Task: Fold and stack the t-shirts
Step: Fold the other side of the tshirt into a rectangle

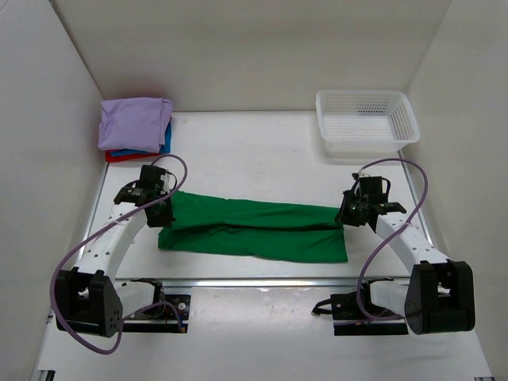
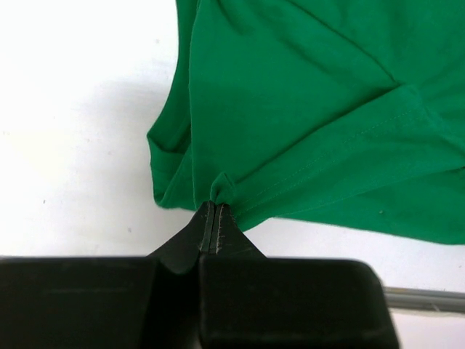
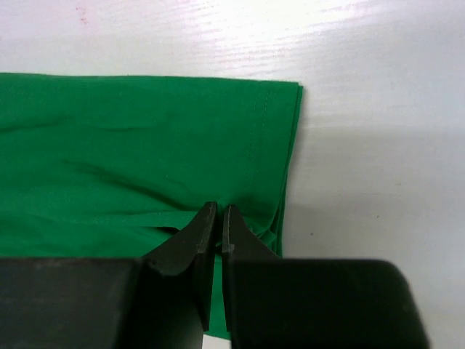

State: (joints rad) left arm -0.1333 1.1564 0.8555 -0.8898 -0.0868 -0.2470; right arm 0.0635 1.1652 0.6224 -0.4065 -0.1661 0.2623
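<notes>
From above, we see a bright green cloth t-shirt lying on the flat white table. It is folded into one long strip that goes from side to side, close to the near edge. The left gripper sits at the left end of the green shirt. The right gripper sits at the right end. We cannot tell from up here how the jaws stand. In the far left corner there is a small pile. A lavender folded t-shirt is on top, a blue folded t-shirt peeks out under it, and a red folded t-shirt is at the bottom. A white plastic mesh basket stands in the far right corner, well apart from the green shirt.

In the left wrist view, the left gripper has its jaws pressed together. They pinch a little bunch of the green shirt at its edge. The cloth puckers right at the tips.

In the right wrist view, the right gripper has its jaws almost touching. They nip the green shirt near its stitched end. The shirt lies flat on the table here.
</notes>
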